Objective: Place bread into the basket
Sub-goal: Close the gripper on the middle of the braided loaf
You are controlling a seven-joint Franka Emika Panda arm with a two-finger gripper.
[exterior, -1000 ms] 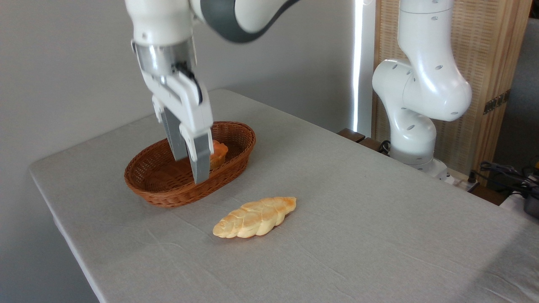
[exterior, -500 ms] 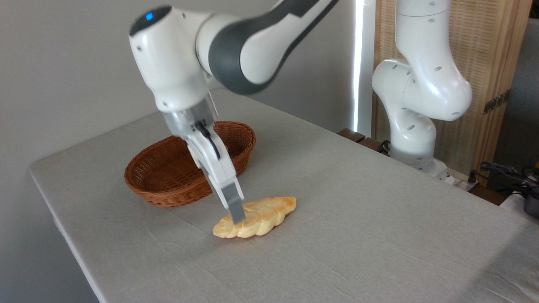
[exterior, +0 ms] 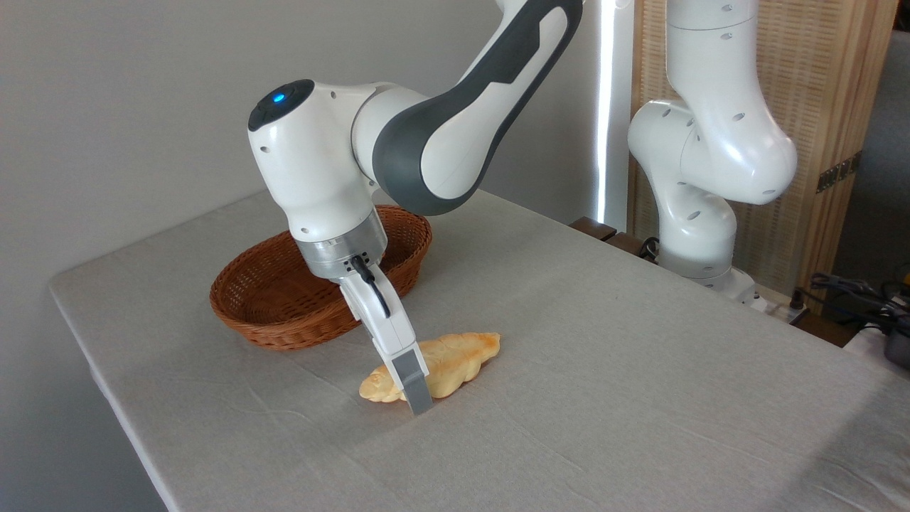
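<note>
The bread (exterior: 463, 354), a pale golden braided loaf, lies on the grey table (exterior: 640, 412) just right of and in front of the basket. The reddish-brown wicker basket (exterior: 245, 313) stands at the back left, its middle partly hidden behind my wrist. My gripper (exterior: 416, 386) is down over the left part of the loaf. One finger (exterior: 412, 380) stands in front of the loaf with its tip at the tabletop. The other finger is hidden behind the loaf. The jaws look open, straddling the loaf.
The arm's white base (exterior: 700, 235) stands at the table's back right, before a wooden slatted screen (exterior: 825, 107). Cables (exterior: 853, 291) lie at the far right. The table's left edge (exterior: 78, 334) runs close to the basket.
My gripper has left the space over the basket, moved right and toward the camera, and dropped until one finger reaches the tabletop in front of the loaf. The bread has not shifted.
</note>
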